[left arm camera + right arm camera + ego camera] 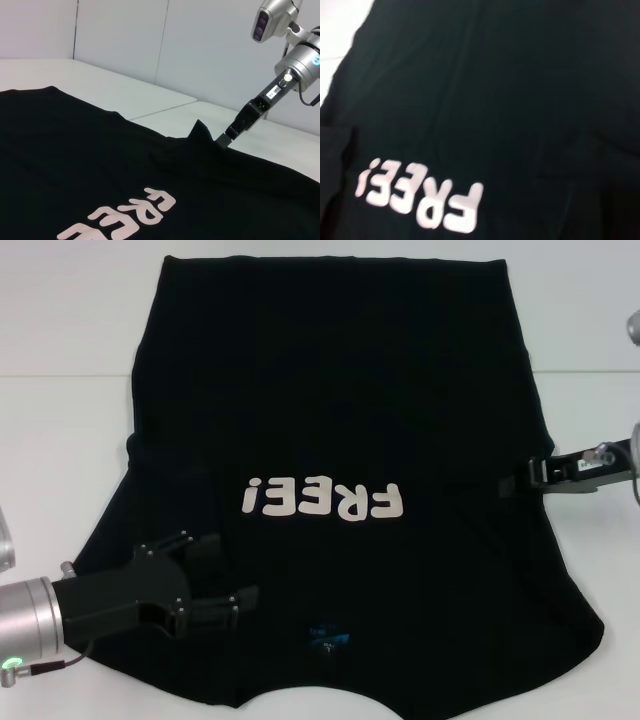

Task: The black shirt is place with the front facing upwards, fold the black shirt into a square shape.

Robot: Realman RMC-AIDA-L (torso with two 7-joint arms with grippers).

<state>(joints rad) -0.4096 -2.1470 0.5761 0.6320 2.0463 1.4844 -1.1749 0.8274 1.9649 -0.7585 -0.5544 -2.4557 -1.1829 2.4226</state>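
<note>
— Where did the black shirt lie?
— Flat on the white table, chest up, collar nearest the robot, long axis running away from it.
— And the tools?
— The right gripper pinched the shirt's right edge; the left gripper hovered wide over the left shoulder. One shirt, two grippers.

The left gripper is black, with two flat fingers and small silver screws along its edges. It sits on a round silver wrist that has a tiny green light and a thin dark cable beside it. The right gripper is black and narrow, with a white label on its side, and joins a shiny silver wrist with a small blue mark and black cables.
</note>
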